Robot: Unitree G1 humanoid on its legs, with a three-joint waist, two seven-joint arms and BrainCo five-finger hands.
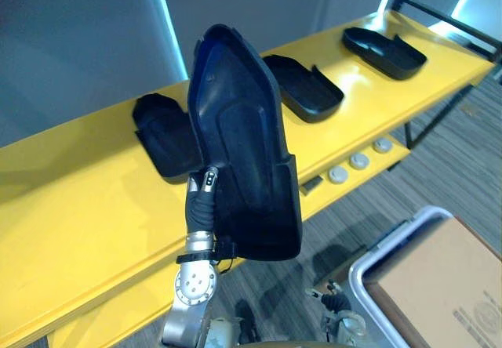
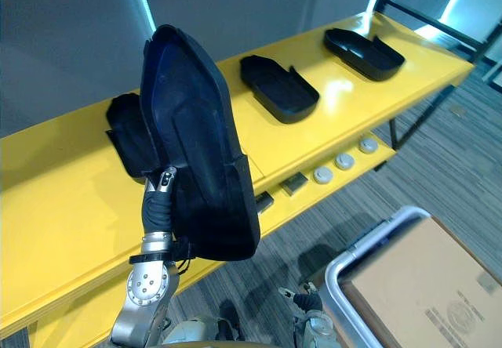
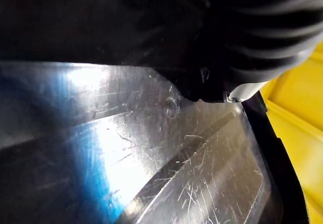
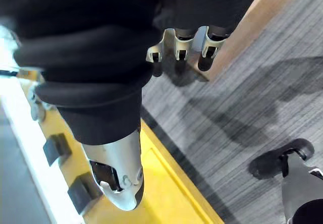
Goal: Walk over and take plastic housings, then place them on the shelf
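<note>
Now, left hand (image 1: pixel 209 180): is clamping the left side edge of the held housing (image 1: pixel 239 121), thumb lying on its inner face, the rest of the hand hidden behind the plastic
Held housing: is standing nearly upright in the air, hollow side facing the robot, hanging above the front part of the shelf (image 1: pixel 78 199) and not touching it
Shelf: yellow, is running slantwise away to the right, with a bare stretch lying to the left of the held piece
Nearest placed housing (image 1: pixel 161 136): is lying on the shelf, partly hidden behind the held one
Middle placed housing (image 1: pixel 306 89): is lying hollow side up, further right
Far placed housing (image 1: pixel 384 50): is lying near the shelf's far end, well apart from the middle one
Right hand (image 4: pixel 177 46): is hanging idle over the carpet, fingers loose, holding nothing
Progress: the walk and the pick-up are looking done, and three pieces are already sitting on the shelf
Remaining: this piece is waiting to be tipped flat, set down, probably on the bare stretch, and let go
</note>
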